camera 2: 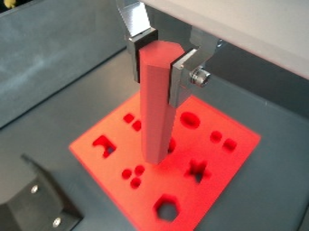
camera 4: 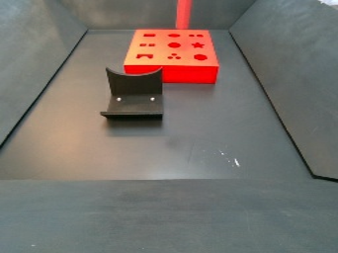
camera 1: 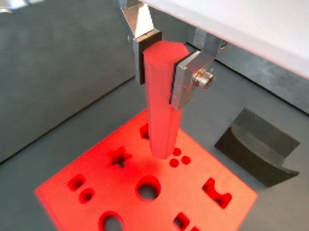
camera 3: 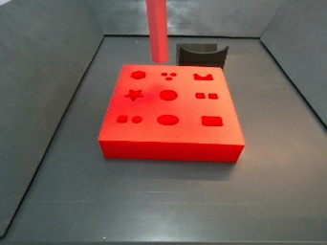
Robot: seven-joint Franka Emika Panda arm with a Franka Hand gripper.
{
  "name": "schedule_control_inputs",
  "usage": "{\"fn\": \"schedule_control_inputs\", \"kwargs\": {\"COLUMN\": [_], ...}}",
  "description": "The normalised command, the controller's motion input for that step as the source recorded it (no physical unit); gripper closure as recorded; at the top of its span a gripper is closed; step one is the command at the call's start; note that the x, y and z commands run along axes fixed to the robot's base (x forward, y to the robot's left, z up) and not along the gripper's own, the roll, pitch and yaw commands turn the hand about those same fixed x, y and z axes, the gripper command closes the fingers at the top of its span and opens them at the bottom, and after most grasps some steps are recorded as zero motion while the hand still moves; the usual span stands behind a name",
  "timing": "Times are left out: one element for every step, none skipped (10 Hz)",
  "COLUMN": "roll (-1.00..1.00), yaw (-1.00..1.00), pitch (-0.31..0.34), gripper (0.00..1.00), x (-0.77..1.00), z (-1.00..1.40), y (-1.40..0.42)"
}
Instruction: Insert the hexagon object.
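My gripper [camera 1: 165, 65] is shut on the top of the hexagon object [camera 1: 162, 117], a long bright-red six-sided rod that hangs upright. Both wrist views show it, the gripper [camera 2: 163, 61] clamping the rod [camera 2: 154, 117] between its silver fingers. The rod's lower end hovers over the broad red block [camera 1: 121, 180] with shape-shaped holes, near three small round holes. In both side views the rod [camera 3: 157, 29] [camera 4: 184, 12] stands above the block's [camera 3: 170, 120] [camera 4: 172, 61] far edge. The gripper itself is out of both side views.
The dark fixture [camera 3: 201, 55] stands just behind the block, and shows in front of it from the opposite side [camera 4: 132, 94]. It also shows in both wrist views [camera 1: 259, 144] [camera 2: 36, 203]. Grey walls enclose the dark floor [camera 3: 153, 201].
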Motion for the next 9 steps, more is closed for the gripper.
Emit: {"fn": "schedule_control_inputs", "kwargs": {"roll": [-0.15, -0.15, 0.00, 0.03, -0.05, -0.21, -0.33, -0.34, -0.41], "yaw": [-0.23, -0.13, 0.00, -0.02, -0.06, -0.01, 0.00, 0.07, 0.17], "pitch": [-0.049, 0.000, 0.010, 0.043, 0.006, 0.000, -0.113, -0.107, -0.134], "gripper": [1.00, 1.00, 1.00, 1.00, 1.00, 1.00, 1.00, 1.00, 1.00], "x": [-0.04, 0.00, 0.01, 0.00, -0.23, -0.28, -0.27, -0.14, -0.10], "z": [-0.27, -0.04, 0.00, -0.14, -0.36, -0.28, -0.11, 0.00, 0.05], "y": [0.65, 0.31, 0.00, 0.01, 0.21, 0.24, 0.25, 0.03, 0.00]}}
